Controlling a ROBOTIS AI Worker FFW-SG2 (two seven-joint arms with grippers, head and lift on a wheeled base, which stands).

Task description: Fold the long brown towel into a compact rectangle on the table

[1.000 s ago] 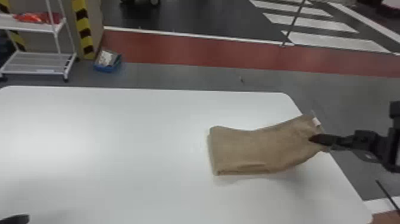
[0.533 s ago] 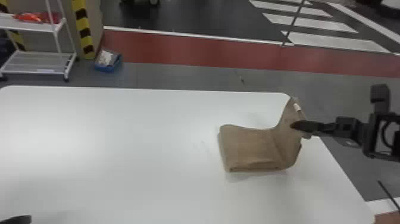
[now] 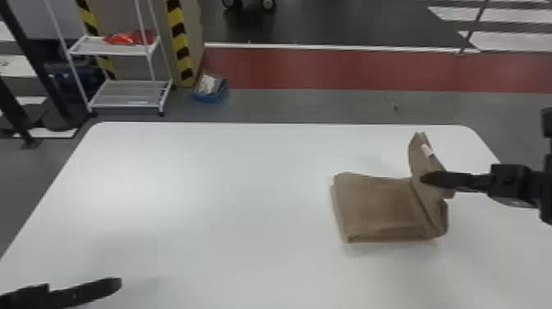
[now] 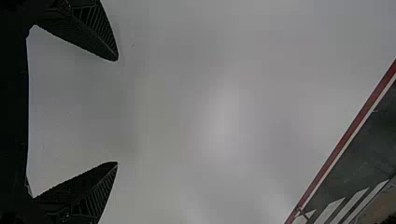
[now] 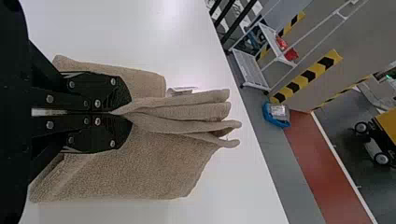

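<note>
The brown towel (image 3: 382,207) lies folded on the right part of the white table (image 3: 230,197), its right end raised in a standing flap with a white tag. At that flap is my right gripper (image 3: 429,179), come in from the right. In the right wrist view my right gripper (image 5: 119,112) is shut on the layered end of the towel (image 5: 144,172), whose layers fan out past the fingertips. My left gripper (image 3: 115,283) is over the table's near left part, away from the towel. The left wrist view shows my left gripper (image 4: 117,112) open, with nothing between its fingers.
Behind the table, at the left, stand a white wire shelf (image 3: 131,93) holding a red item and a blue bin (image 3: 209,98) on the floor. The table's far edge and rounded right corner lie beyond the towel.
My right gripper has moved the towel's right end leftward, and that end has gone from a raised slant to a more upright flap. The head view has also shifted.
</note>
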